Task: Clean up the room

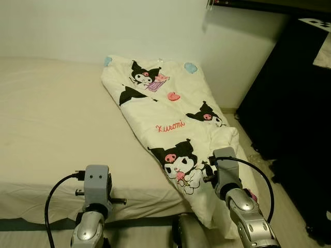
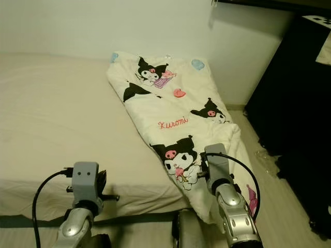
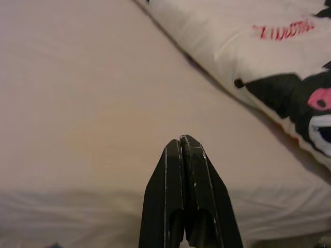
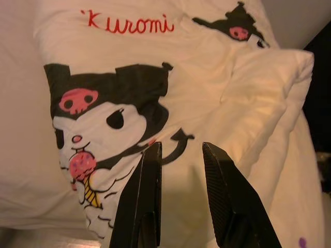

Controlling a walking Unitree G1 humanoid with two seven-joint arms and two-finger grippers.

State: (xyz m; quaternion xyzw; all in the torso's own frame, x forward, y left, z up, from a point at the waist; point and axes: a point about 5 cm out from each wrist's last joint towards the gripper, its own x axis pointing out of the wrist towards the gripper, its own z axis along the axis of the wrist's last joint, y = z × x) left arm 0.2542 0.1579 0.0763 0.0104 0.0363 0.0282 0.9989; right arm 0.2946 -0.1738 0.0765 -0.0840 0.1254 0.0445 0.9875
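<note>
A cream quilt [image 1: 170, 119] printed with black-and-pink cartoon figures and the red word "Kuromi" lies folded along the right side of the bed [image 1: 57, 129]. Its near end droops over the bed's front right corner. My right gripper [image 4: 181, 145] is open, its two black fingers just above the quilt's near end by the ice-cream figure [image 4: 98, 144]. The right wrist [image 1: 226, 173] stands in front of that drooping end. My left gripper [image 3: 181, 139] is shut on nothing, hovering over the bare beige sheet [image 3: 93, 103] near the bed's front edge, left of the quilt.
A tall dark cabinet [image 1: 289, 103] stands to the right of the bed, leaving a narrow strip of pale floor [image 1: 261, 165] between them. A white wall [image 1: 103, 26] runs behind the bed. A small clear scrap [image 2: 264, 155] lies on the floor by the cabinet.
</note>
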